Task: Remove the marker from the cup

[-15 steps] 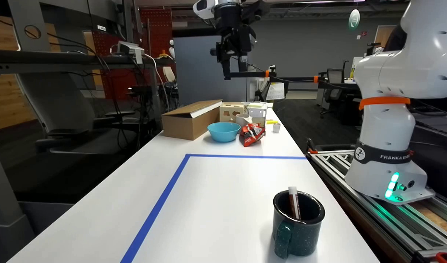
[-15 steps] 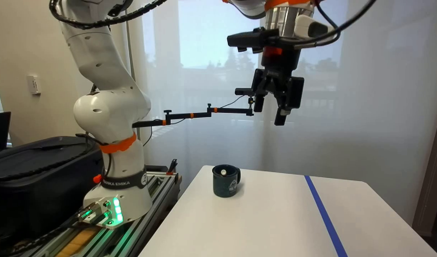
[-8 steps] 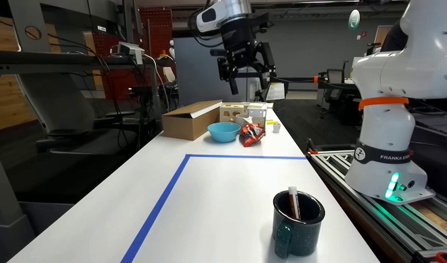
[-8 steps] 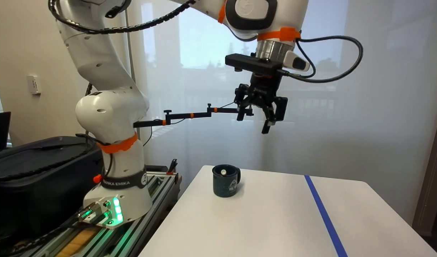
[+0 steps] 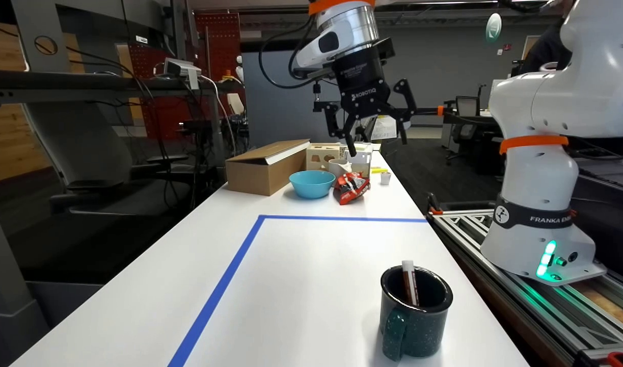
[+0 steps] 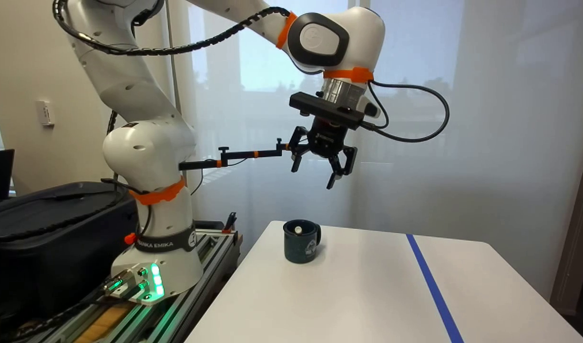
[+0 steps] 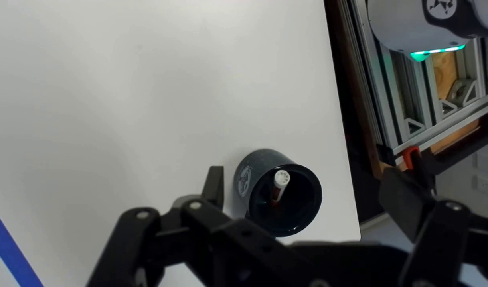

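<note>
The dark teal cup (image 5: 426, 334) stands upright on the white table, near its edge by the robot base. The marker (image 5: 410, 283) leans inside the cup, with its white end above the rim and its reddish-brown body below. The cup (image 6: 298, 250) and the marker's pale end (image 6: 298, 230) also show in an exterior view. My gripper (image 6: 312, 178) is open and empty, tilted, well above the cup; it also shows in an exterior view (image 5: 378, 148). In the wrist view, the cup (image 7: 261, 161) and marker (image 7: 281, 181) appear between the spread fingers (image 7: 215, 185).
The robot base (image 5: 540, 250) stands on a metal frame beside the table. Blue tape (image 6: 432, 286) lies on the table (image 6: 367, 286). A light blue bowl (image 5: 312, 184), a cardboard box (image 5: 263, 171) and a red bag (image 5: 352, 187) are at the far end in an exterior view.
My gripper has come down, moved toward the cup and the robot base, and turned and tilted. It stays open. The cup and marker have not moved.
</note>
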Motion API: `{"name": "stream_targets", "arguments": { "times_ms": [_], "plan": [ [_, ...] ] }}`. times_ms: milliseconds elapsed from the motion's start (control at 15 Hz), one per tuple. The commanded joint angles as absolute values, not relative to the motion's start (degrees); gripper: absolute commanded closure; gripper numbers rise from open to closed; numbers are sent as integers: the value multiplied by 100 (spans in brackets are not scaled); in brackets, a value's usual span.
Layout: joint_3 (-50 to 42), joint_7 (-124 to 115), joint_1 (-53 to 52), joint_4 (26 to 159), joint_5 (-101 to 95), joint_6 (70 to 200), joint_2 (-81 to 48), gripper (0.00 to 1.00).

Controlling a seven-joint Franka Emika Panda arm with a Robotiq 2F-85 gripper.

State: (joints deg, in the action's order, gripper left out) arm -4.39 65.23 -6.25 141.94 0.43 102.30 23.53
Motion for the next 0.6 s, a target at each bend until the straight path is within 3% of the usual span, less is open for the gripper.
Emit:
{"name": "stream_targets", "arguments": {
  "times_ms": [0,533],
  "plan": [
    [-421,6528,-595,14163,51,10213,2330,0],
    [-366,6304,-657,14532,485,11155,2039,0]
  ]
}}
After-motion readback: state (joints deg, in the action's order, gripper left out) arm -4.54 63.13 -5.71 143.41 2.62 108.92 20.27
